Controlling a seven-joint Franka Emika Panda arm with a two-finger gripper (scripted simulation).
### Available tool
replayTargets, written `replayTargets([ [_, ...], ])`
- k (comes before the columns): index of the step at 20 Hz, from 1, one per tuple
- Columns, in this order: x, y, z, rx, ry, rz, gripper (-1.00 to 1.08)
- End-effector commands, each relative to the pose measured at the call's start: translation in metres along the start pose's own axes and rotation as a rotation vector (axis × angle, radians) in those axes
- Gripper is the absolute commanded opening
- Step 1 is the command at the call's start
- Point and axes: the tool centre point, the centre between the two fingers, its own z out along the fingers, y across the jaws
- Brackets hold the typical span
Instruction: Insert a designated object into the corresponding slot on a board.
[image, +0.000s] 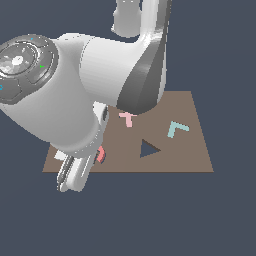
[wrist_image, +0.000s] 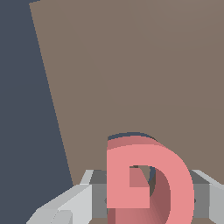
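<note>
The salmon-red G block sits between my gripper's two grey fingers, which close on its two sides. It is just over the brown board. A dark sliver of the G-shaped slot shows past the block's edge; the rest of the slot is hidden under it. In the exterior view only a small part of the red G peeks out beside my gripper's hand, near the board's front corner on that view's left. The slot is hidden there.
On the board lie a paler pink T and a pale cyan L. A dark triangular recess is in the middle. My arm's large white body covers the board's side on the exterior view's left.
</note>
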Motion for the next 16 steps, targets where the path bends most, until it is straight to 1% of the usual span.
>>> replayTargets([
  [1, -0.0003, 0.0000, 0.0006, 0.000, 0.000, 0.000, -1.00],
  [6, -0.0001, 0.0002, 0.0098, 0.002, -0.001, 0.004, -1.00],
  [7, -0.0001, 0.0002, 0.0098, 0.002, -0.001, 0.004, 1.00],
  [16, -0.0001, 0.0002, 0.0098, 0.002, -0.001, 0.004, 1.00],
])
